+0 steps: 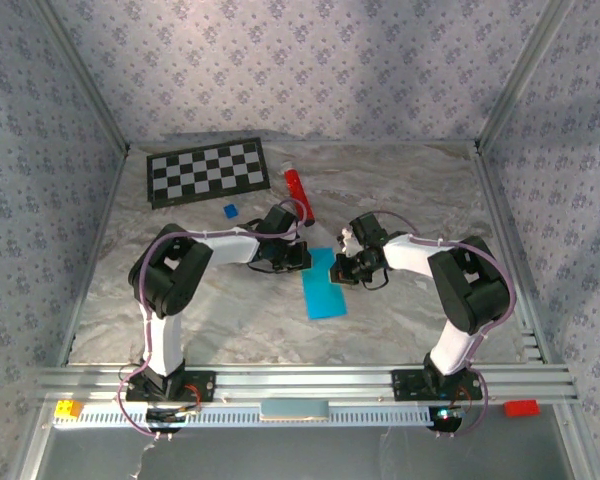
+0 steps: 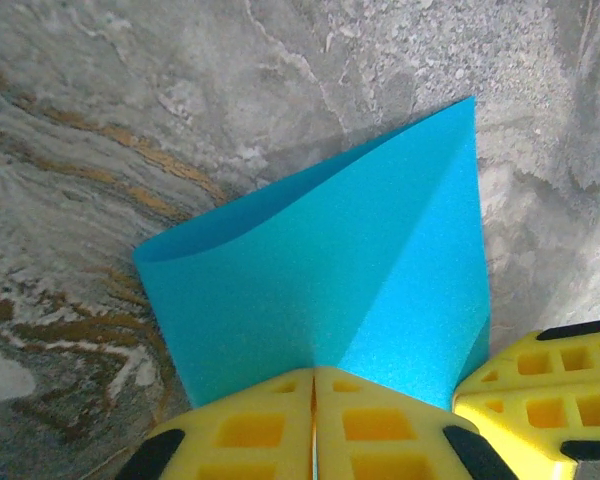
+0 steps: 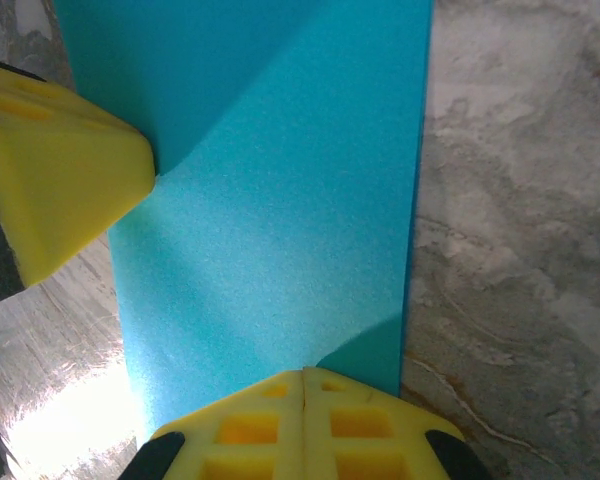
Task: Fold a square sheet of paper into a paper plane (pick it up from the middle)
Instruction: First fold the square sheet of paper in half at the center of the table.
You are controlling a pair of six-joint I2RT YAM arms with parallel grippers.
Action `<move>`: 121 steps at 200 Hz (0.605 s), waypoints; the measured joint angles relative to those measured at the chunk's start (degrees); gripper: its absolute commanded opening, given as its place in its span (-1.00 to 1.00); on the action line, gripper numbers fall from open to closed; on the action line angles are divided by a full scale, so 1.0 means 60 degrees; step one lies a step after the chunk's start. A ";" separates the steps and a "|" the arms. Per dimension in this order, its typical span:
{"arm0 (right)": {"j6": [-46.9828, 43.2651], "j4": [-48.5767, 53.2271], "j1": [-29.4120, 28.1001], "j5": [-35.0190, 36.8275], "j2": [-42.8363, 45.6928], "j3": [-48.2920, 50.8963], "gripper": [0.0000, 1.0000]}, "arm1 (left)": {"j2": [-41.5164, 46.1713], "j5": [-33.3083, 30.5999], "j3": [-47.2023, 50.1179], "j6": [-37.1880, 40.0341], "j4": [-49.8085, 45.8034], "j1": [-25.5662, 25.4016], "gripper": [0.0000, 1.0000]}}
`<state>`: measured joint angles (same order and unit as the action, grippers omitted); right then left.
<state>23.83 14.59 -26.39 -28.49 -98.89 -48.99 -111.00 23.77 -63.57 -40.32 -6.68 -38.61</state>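
On the marbled grey worktop (image 1: 410, 200), the left hand (image 2: 315, 385) grasps the folded square sheet of paper (image 1: 325, 290), which lies mid-worktop between the arms. The right hand (image 3: 303, 385) pinches its edge too. Uneven pulling could tear it or skew the crease.

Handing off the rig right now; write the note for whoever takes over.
Both shut: left hand and right hand pinch opposite long sides of the paper, the right one nearer its middle.
Paper: middle of the table, a narrow strip from above, far end raised with a slanted bend.
Done: apparently a first fold.
Left: nose and wing folds; no pointed plane yet.
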 measured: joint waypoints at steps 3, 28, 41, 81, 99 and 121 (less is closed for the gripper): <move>-0.0004 0.0000 0.0004 -0.0004 0.0000 0.0000 -1.00 | 0.0000 -0.0004 -0.0004 0.0004 0.0000 0.0000 -0.82; -0.0069 -0.0022 0.0073 -0.0087 0.0000 0.0036 -1.00 | 0.0000 0.0040 -0.0004 0.0004 0.0011 0.0033 -0.80; -0.0069 -0.0069 0.0091 -0.0138 0.0000 0.0062 -1.00 | 0.0000 0.0080 -0.0007 0.0004 0.0011 0.0076 -0.80; -0.0102 -0.0084 0.0109 -0.0149 0.0004 0.0080 -1.00 | -0.0098 0.0120 -0.0109 -0.0040 0.0109 0.0251 -0.81; -0.0102 -0.0084 0.0109 -0.0149 0.0004 0.0080 -1.00 | -0.0146 0.0182 -0.0109 -0.0117 0.0182 0.0277 -0.81; -0.0102 -0.0084 0.0109 -0.0149 0.0004 0.0080 -1.00 | -0.0146 0.0168 -0.0109 -0.0149 0.0237 0.0277 -0.81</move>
<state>23.22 14.09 -25.74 -29.39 -98.87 -48.51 -111.87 24.77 -64.23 -41.21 -5.26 -36.95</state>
